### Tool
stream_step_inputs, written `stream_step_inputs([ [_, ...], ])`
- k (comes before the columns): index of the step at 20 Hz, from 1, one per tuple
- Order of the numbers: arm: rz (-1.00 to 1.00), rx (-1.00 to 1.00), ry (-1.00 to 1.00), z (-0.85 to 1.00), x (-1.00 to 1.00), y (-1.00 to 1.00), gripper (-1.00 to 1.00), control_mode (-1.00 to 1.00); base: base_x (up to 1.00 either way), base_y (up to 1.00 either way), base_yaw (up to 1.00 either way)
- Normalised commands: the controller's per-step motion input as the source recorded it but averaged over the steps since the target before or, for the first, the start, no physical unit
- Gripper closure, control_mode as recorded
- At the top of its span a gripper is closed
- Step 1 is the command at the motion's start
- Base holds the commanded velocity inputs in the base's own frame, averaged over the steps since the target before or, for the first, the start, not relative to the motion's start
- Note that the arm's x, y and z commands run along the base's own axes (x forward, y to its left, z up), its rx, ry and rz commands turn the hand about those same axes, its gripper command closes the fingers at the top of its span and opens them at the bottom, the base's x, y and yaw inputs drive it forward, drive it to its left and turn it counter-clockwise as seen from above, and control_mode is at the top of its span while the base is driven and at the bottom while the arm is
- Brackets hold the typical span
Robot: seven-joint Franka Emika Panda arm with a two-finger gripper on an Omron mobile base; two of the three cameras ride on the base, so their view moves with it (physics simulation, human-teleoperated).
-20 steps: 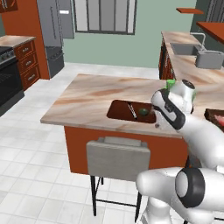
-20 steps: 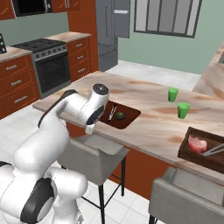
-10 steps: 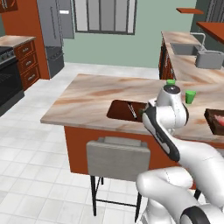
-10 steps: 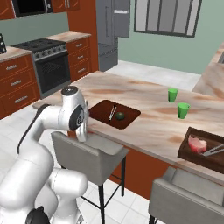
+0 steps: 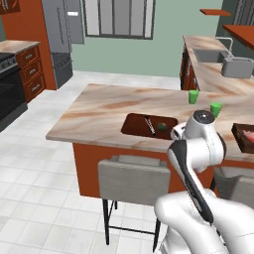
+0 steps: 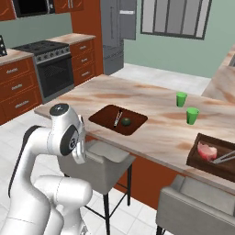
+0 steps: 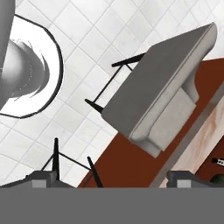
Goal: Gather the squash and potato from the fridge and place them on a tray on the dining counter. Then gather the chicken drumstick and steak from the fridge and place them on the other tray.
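Fridge (image 5: pixel 62 37): far left, door open.
Near tray (image 6: pixel 103 119): on dining counter (image 5: pixel 99 111), holding squash (image 6: pixel 126 121); potato not made out there.
Gripper (image 7: pixel 111 181): jaws spread wide, empty, aimed down at stool (image 7: pixel 162 87).
Far-right tray (image 6: pixel 206 163): steak (image 6: pixel 206 150) aboard; drumstick unclear.

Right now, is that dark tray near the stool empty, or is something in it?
Not empty. The tray on the dining counter holds the squash, a small dark green lump, beside a thin utensil.
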Motion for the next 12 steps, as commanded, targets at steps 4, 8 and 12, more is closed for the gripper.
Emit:
stream_step_inputs([
  [4,0.07,-0.03,-0.15,0.04,-0.48,0.0,-1.0,-1.0,0.0,0.0,0.0],
  [8,0.02,0.0,-0.12,0.05,-0.27,0.0,-1.0,-1.0,0.0,0.0,0.0],
  [12,0.0,0.0,-0.07,0.01,-0.14,0.0,-1.0,1.0,-0.18,0.0,0.01],
])
